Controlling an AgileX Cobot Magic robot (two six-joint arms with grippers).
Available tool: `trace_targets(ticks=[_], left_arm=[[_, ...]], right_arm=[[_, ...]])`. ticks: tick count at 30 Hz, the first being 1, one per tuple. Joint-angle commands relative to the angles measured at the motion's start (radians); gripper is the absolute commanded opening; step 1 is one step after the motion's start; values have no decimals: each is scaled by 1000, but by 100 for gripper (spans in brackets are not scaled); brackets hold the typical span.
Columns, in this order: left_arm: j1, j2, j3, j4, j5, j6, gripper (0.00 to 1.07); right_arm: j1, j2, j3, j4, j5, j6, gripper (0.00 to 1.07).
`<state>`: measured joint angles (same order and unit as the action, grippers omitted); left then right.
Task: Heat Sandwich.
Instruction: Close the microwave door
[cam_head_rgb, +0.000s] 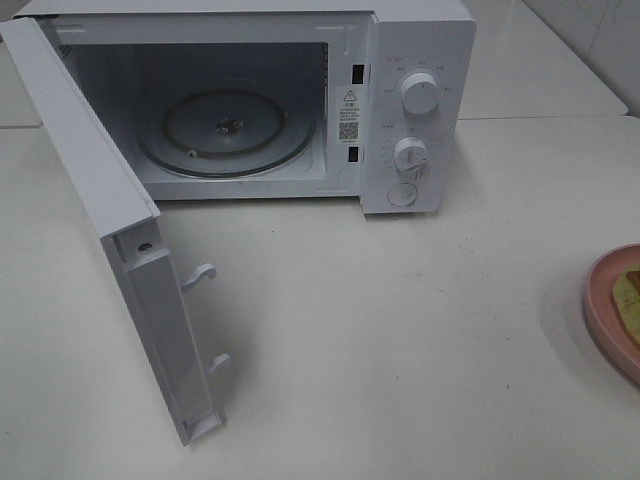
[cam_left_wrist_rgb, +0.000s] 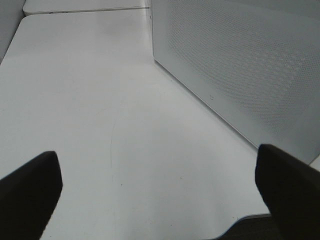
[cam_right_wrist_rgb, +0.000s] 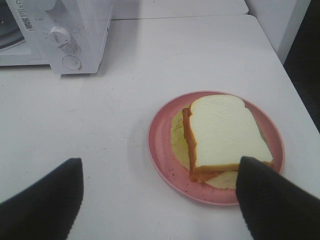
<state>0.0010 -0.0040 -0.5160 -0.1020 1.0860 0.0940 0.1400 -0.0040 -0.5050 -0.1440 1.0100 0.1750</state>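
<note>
Sandwich (cam_right_wrist_rgb: 225, 137) sitting on pink plate (cam_right_wrist_rgb: 162, 150) at the bench's right edge, well right of the open microwave (cam_head_rgb: 420, 110). Right gripper (cam_right_wrist_rgb: 160, 200) hovering nearest, jaws wide, empty. Left gripper (cam_left_wrist_rgb: 160, 195) by the door, jaws gaping, empty.

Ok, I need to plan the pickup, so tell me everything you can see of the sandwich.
The sandwich is two thick square slices of white bread with a tan-orange crust and pale yellow-green filling that sticks out past the bread on some edges. It lies flat on a round pink plate, covering most of it, on the white table to the right of the open microwave. The top slice looks whole and smooth. Nothing but the plate touches it; the right gripper's fingers stand open, apart from it.
</note>
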Motion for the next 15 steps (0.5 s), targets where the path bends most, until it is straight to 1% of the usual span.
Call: trace_targets(ticks=[1,8,9,13,15], left_arm=[[-1,-5,-1,-6,-11,-6,98],[-1,-5,-2,-6,-13,-11,98],[-1,0,-12,-19,-23,-15,98],[-1,29,-28,-32,-57,-25,97],[-1,72,-30,-30,-95,-25,95]], right_arm=[[-8,-27,3,2,-12,-15,76],[-8,-27,3,2,-12,-15,76],[-8,-27,3,2,-12,-15,76],[-8,-27,3,2,-12,-15,76],[-8,-27,3,2,-12,-15,76]])
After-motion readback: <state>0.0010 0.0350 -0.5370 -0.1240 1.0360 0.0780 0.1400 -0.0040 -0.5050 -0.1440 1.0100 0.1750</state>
